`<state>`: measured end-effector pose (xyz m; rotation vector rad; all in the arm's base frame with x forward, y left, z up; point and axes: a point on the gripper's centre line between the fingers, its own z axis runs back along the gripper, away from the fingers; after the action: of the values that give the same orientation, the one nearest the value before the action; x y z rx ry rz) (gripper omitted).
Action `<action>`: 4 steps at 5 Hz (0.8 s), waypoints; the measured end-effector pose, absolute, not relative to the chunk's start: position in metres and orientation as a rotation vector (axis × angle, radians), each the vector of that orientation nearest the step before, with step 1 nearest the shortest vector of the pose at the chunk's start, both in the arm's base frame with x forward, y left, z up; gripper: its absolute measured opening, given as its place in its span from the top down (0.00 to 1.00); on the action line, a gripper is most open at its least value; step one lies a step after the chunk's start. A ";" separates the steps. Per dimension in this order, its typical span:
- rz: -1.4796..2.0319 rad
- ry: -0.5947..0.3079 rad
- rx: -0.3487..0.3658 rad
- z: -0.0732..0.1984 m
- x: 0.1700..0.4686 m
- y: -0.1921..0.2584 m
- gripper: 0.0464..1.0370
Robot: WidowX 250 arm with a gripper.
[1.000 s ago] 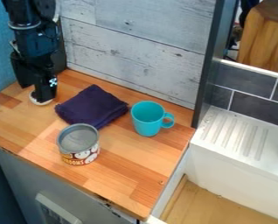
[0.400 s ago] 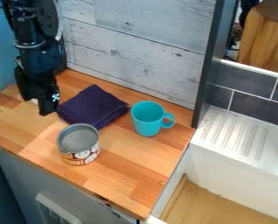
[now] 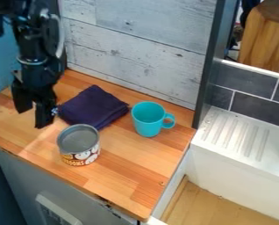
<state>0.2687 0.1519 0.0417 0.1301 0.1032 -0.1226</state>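
Observation:
The black gripper [image 3: 33, 116] hangs at the left over the wooden counter, pointing down with its two fingers apart and nothing visible between them. Just right of it lies a folded dark purple cloth [image 3: 93, 106]. An open, empty-looking tin can [image 3: 79, 150] with a patterned label stands upright in front of the cloth, to the lower right of the gripper. Farther right, a turquoise mug [image 3: 146, 122] is upright, its handle toward the right.
A whitewashed plank wall [image 3: 136, 48] rises behind the counter [image 3: 130, 176]. On the right, past a dark upright post [image 3: 209, 66], are a white ribbed sink ledge [image 3: 238, 136] and grey tiles [image 3: 259, 99]. The counter's front edge runs diagonally below the can.
The gripper has moved down over the counter, nearer the can, and its fingers show more clearly apart. Cloth, can and mug have stayed where they were.

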 end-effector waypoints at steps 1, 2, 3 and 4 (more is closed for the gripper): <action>-0.155 0.099 0.129 0.033 0.274 0.143 0.04; -0.180 0.101 0.121 0.026 0.276 0.135 0.04; -0.214 0.114 0.089 0.014 0.276 0.120 0.04; -0.250 0.141 0.057 0.005 0.271 0.093 0.04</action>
<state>0.2709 0.0933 0.0054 0.0566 0.1405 -0.2503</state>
